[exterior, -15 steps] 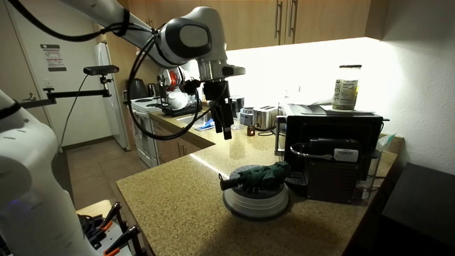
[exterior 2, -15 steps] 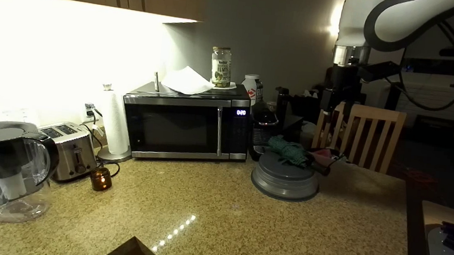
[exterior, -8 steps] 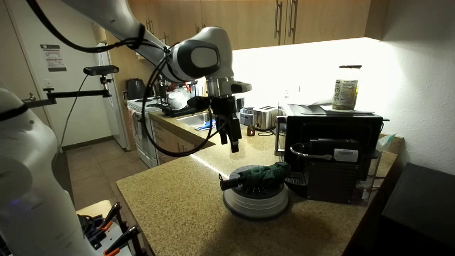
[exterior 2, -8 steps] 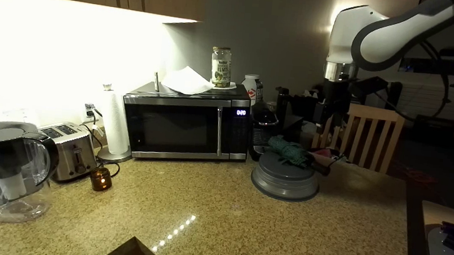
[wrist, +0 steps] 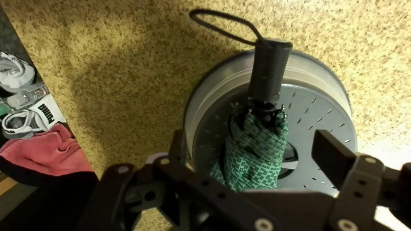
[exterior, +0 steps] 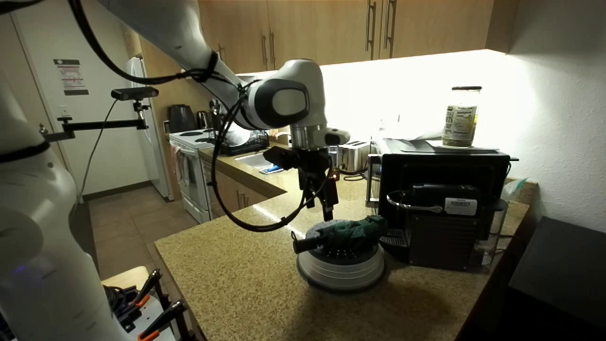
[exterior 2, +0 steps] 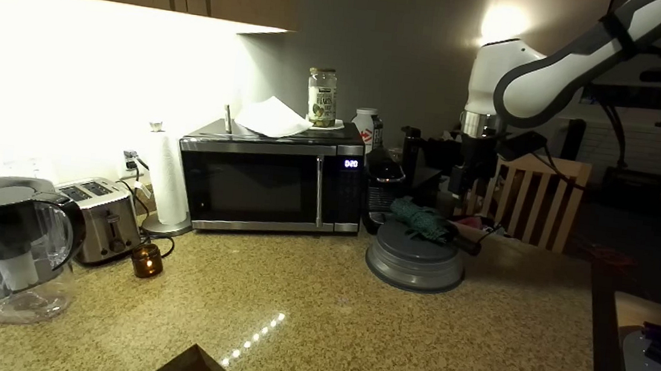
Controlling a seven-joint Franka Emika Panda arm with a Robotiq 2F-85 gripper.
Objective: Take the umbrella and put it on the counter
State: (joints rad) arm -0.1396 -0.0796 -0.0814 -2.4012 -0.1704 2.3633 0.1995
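Your pincer has its jaws apart above the umbrella, 1 to each side in the wrist view. That's a stubby bundle of wrinkled, green-patterned cloth with a ridged black handle and thin loop, lying across a round, stepped grey dish with slits on top. The dish stands on your speckled, stone-look bench. The black coffee machine sits just beside the cloth end, next to the steel-trimmed microwave.
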